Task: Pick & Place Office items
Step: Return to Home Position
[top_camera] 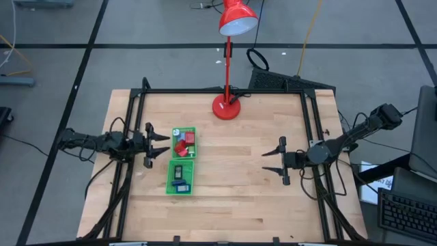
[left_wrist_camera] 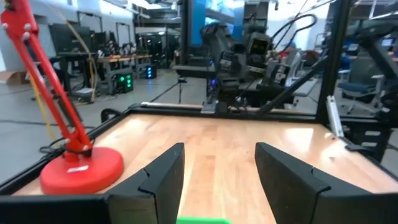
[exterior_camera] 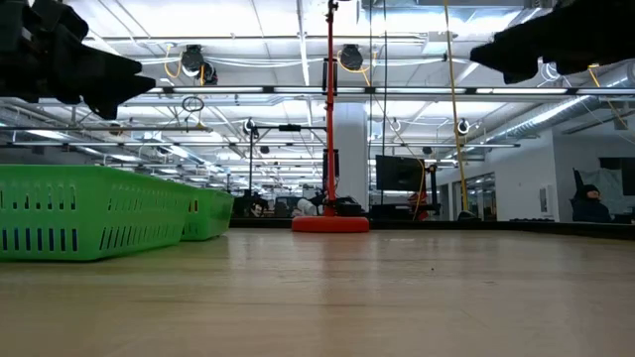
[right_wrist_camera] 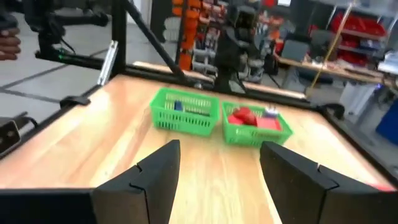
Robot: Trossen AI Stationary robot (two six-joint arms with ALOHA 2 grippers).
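Timers (top_camera: 180, 184) and red blocks (top_camera: 183, 143) in the green tray (top_camera: 168, 174), left of centre, looked light and rigid, probably easiest pinched across flat sides, while left pincer (top_camera: 166, 147) and right pincer (top_camera: 264, 162) hung half open, empty.

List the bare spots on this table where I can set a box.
Widest bare wood: between the green tray and the right gripper, from the red lamp's base to the near edge. The far left corner is bare too. Crowded: the left gripper sits right beside the tray.
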